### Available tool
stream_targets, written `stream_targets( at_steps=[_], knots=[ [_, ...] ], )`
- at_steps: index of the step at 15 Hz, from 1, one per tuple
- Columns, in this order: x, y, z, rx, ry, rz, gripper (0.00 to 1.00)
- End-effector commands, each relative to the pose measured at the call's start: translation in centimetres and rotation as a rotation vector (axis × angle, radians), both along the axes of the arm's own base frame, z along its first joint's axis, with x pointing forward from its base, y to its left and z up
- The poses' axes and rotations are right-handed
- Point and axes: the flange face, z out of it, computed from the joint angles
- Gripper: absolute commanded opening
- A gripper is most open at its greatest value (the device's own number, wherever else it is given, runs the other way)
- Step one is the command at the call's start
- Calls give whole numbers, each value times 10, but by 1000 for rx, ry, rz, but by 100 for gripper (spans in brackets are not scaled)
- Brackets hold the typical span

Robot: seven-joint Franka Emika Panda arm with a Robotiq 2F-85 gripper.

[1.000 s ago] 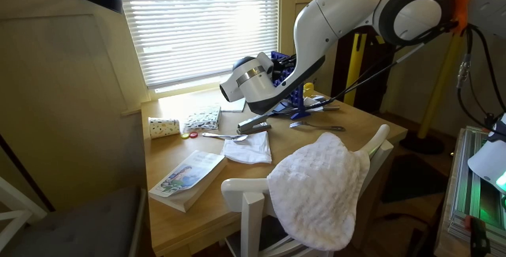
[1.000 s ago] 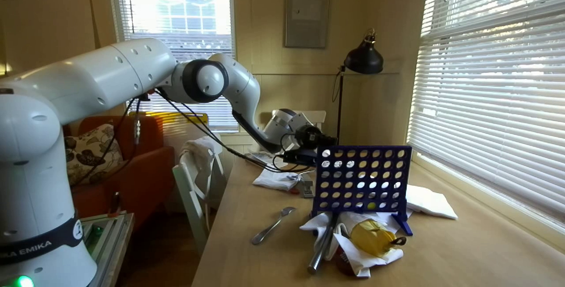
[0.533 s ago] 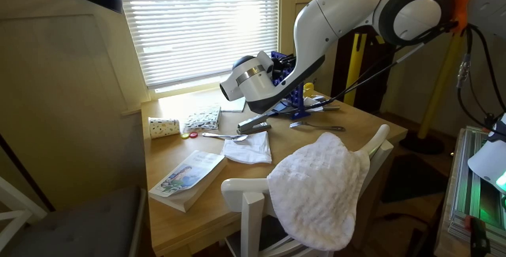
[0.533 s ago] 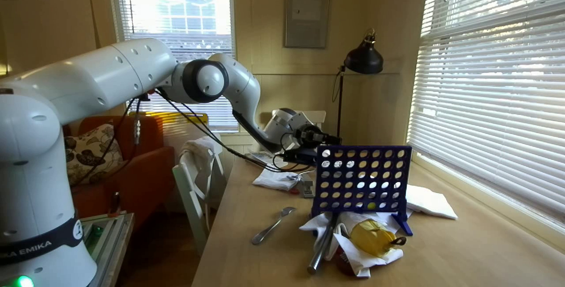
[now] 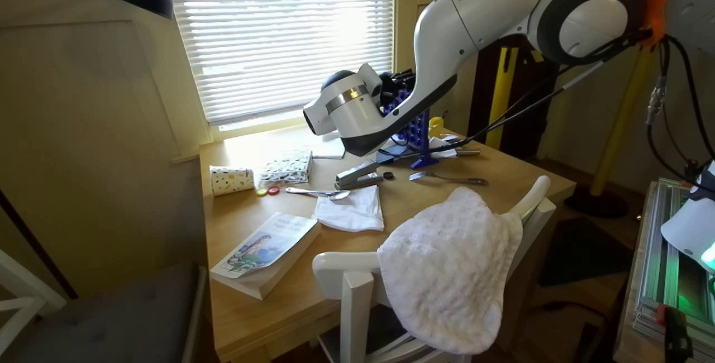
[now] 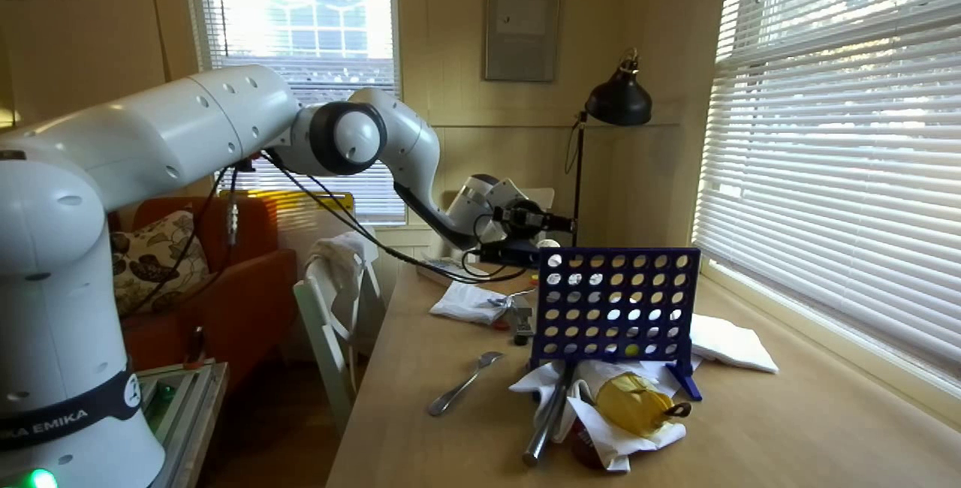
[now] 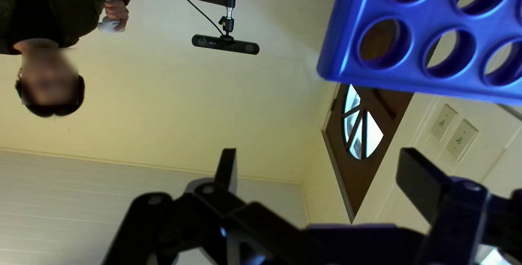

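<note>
My gripper (image 7: 318,153) stands open in the wrist view, its black fingers (image 7: 422,185) wide apart and nothing between them. The blue upright game grid with round holes (image 7: 350,71) fills the upper right of that view, apart from the fingers. In an exterior view the gripper (image 6: 559,223) hovers just above and behind the top edge of the grid (image 6: 619,252). The arm partly hides it in an exterior view. On the table below lies a grey stapler (image 5: 357,175), with a small dark round piece (image 5: 388,175) beside its end.
A fork (image 5: 449,178), a spoon (image 5: 318,192) on a white napkin (image 5: 352,211), a book (image 5: 262,251), a speckled cup (image 5: 232,180) and a red disc (image 5: 273,190) lie about. Before the grid are a yellow bag (image 6: 634,405) and metal handle (image 6: 552,417). A towel-draped chair (image 5: 447,268) stands alongside.
My gripper has opened from partly open, and the wrist has then risen slightly and drawn back from the grid. The small dark round piece now shows beside the stapler, where none showed before.
</note>
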Motion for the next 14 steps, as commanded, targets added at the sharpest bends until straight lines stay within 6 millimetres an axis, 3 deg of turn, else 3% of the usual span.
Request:
stream_targets(
  at_steps=[1, 7, 14],
  knots=[
    [6, 21, 21, 6, -36, 35, 100],
    [5, 25, 31, 36, -54, 31, 100],
    [13, 50, 50, 192, 178, 238, 100]
  ],
)
